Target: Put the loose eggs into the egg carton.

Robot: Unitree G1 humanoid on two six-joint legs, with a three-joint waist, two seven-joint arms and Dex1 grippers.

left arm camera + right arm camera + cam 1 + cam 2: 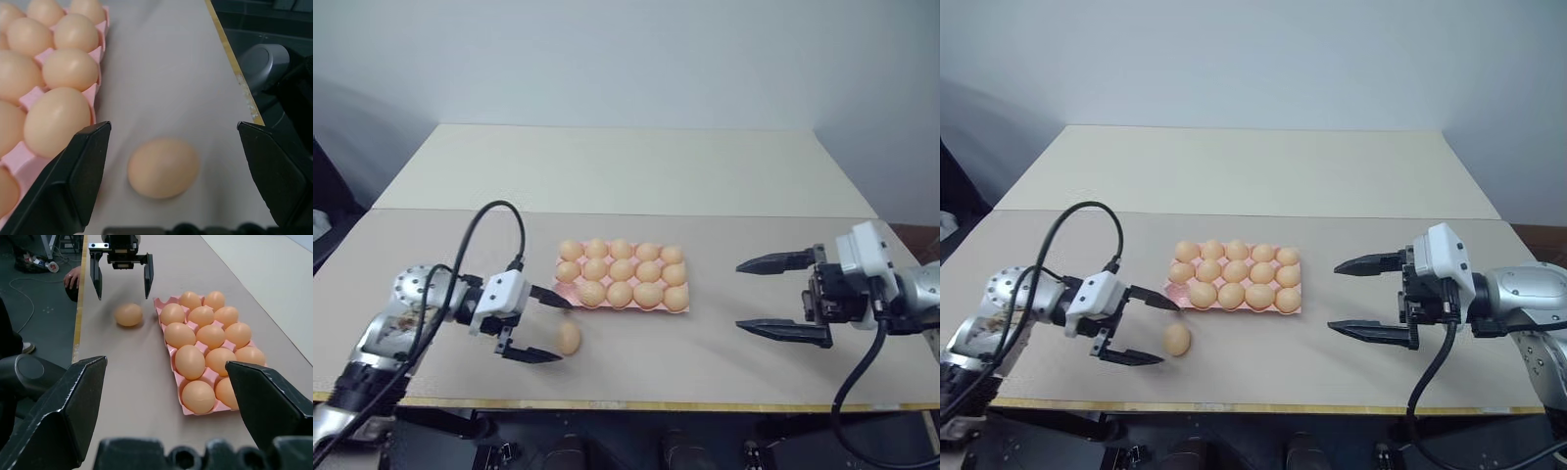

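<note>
Tan-orange, one loose egg (569, 338) is lying near the bench's (724, 362) front edge, just beside the pink egg carton (677, 306). The left gripper (546, 327) is straddling it, jaws wide; it should close gently and centred. The right gripper (773, 297) is hanging wide, empty.
</note>
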